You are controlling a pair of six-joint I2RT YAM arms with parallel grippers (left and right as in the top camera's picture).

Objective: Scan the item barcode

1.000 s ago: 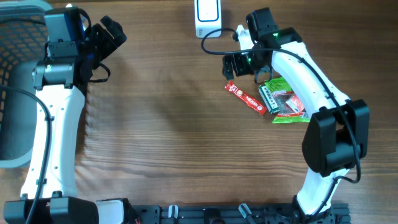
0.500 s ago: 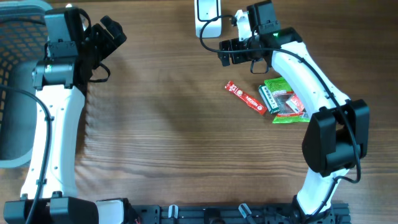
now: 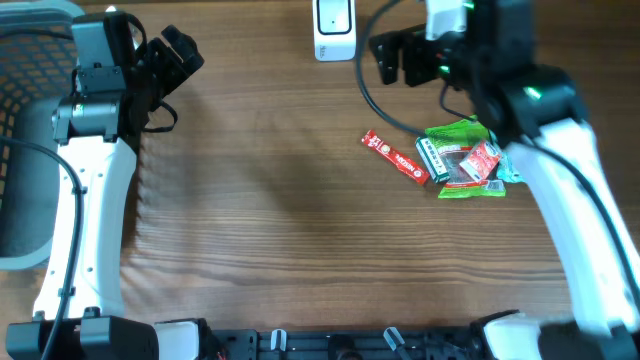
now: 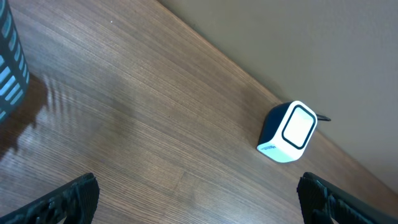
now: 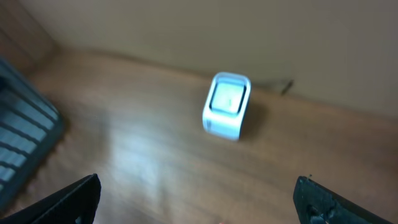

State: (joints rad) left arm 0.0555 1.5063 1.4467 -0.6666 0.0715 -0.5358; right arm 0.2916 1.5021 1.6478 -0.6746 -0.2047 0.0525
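Note:
A white barcode scanner (image 3: 333, 28) stands at the table's back edge, also seen as a white-faced box (image 4: 288, 132) in the left wrist view and, blurred, as the scanner (image 5: 227, 104) in the right wrist view. A red snack bar (image 3: 394, 157) lies flat next to a pile of green and red packets (image 3: 462, 160) at centre right. My right gripper (image 3: 392, 58) hangs open and empty, raised just right of the scanner and behind the items; its jaws (image 5: 199, 199) stand wide. My left gripper (image 3: 180, 55) is open and empty at the far left; its jaws (image 4: 199, 199) frame bare wood.
A dark mesh basket (image 3: 25, 120) stands at the table's left edge, beside the left arm; its corner shows in both wrist views (image 4: 9, 56) (image 5: 25, 143). A black cable runs from the right gripper back along the right arm.
The right arm has lifted and swung up toward the camera, carrying its open gripper away from the items to beside the scanner. The left arm and the items have not moved.

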